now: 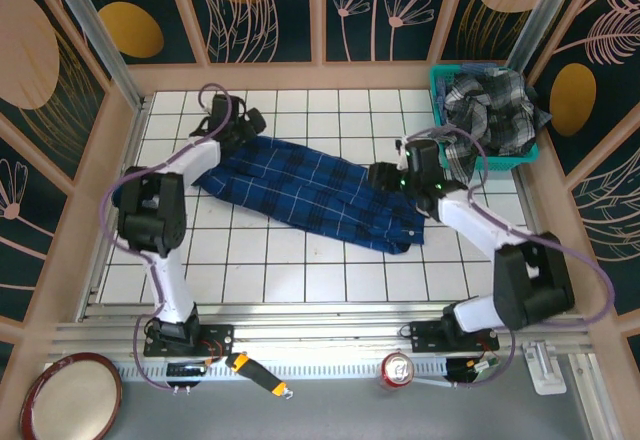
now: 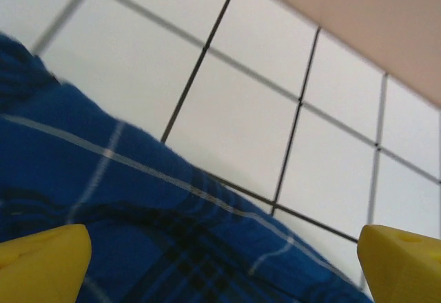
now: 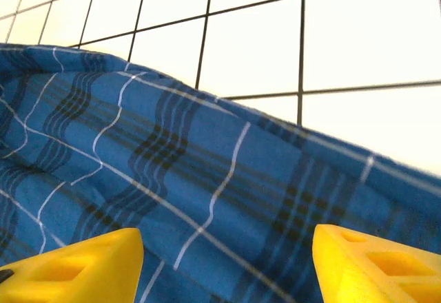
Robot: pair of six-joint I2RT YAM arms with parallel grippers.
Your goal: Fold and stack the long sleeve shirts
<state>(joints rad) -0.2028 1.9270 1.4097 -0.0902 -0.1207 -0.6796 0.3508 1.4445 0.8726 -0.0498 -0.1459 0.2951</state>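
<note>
Two shirts: the navy-blue shirt [image 1: 310,192] lies diagonally across the table [image 1: 330,270] centre; the grey checked shirt [image 1: 495,110] fills the teal basket [image 1: 438,98], far right. The left gripper [image 2: 224,258], over the navy-blue shirt's far-left end, has fingers spread wide, and the right gripper [image 3: 227,262], over its right part, is only part open.

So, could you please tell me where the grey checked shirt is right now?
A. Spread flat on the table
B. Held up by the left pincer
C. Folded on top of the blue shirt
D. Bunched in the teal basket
D: the grey shirt sits crumpled inside the basket at the far right corner, apart from the blue shirt.
</note>
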